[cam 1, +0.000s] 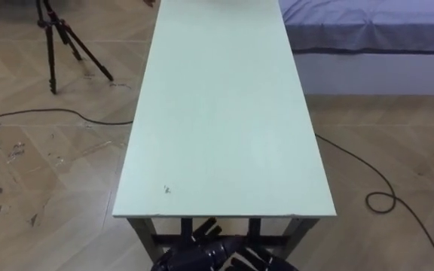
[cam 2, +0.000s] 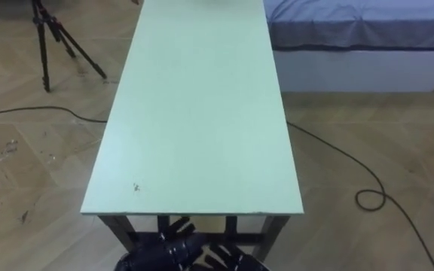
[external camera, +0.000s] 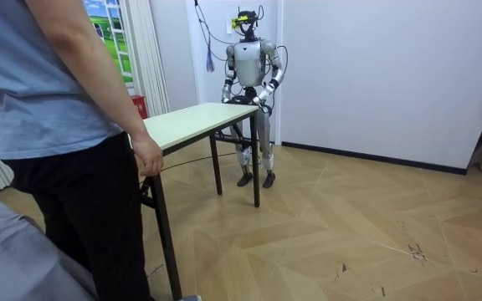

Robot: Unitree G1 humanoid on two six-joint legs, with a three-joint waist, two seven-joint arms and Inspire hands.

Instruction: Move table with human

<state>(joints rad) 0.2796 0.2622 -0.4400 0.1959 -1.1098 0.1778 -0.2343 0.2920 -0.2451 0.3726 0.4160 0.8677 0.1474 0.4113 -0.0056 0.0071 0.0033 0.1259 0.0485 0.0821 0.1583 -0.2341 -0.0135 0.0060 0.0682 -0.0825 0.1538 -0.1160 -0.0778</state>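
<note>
Where robot stands, table (cam 1: 224, 113) runs lengthwise ahead.

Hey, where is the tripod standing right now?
The tripod stands at the upper left of the left eye view, on the robot's left of the table, across it from the bed.

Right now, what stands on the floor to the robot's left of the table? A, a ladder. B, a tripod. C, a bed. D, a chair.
B: a black tripod stands left of the pale green table, while the bed lies to its right.
</note>
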